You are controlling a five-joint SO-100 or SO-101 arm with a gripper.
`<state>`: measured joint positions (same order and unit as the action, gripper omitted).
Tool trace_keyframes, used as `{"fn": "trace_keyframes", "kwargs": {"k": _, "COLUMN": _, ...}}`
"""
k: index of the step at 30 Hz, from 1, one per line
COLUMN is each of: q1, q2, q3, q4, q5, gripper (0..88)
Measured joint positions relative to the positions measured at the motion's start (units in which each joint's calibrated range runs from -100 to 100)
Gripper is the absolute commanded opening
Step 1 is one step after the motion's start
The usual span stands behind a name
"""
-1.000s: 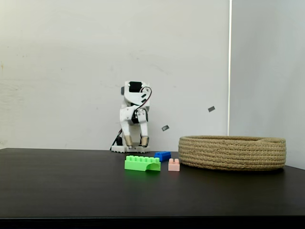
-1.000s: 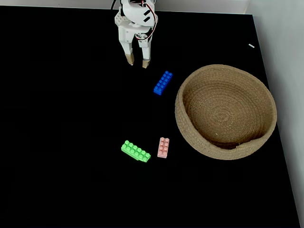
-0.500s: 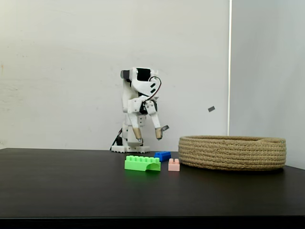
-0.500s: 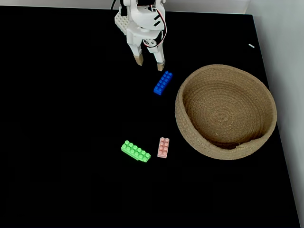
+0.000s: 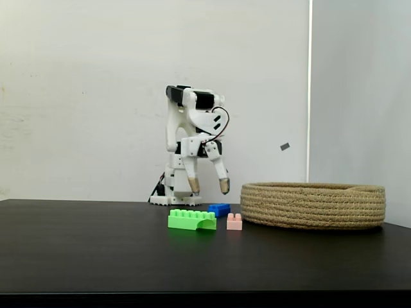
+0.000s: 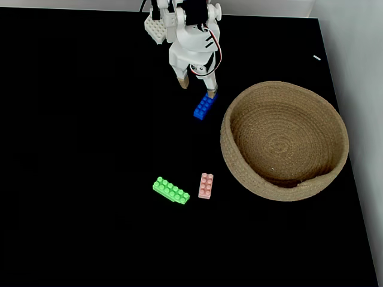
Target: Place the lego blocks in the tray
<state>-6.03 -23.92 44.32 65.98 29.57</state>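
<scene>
The blue lego block (image 6: 204, 105) lies on the black tabletop (image 6: 84, 179) left of the rope tray (image 6: 285, 140), unmoved; the green block (image 6: 171, 191) and pink block (image 6: 206, 186) sit nearer the camera, also unmoved. The end effector (image 6: 197, 88) has swung out since a second ago — now just above the blue block's far end, fingers spread, empty.
</scene>
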Motion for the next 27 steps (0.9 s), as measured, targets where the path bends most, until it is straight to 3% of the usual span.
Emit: {"fn": "trace_keyframes", "kwargs": {"k": 27, "q1": -2.6, "q2": 15.4, "q3": -6.9, "q4": -3.1, "q5": -1.9, "gripper": 23.8}}
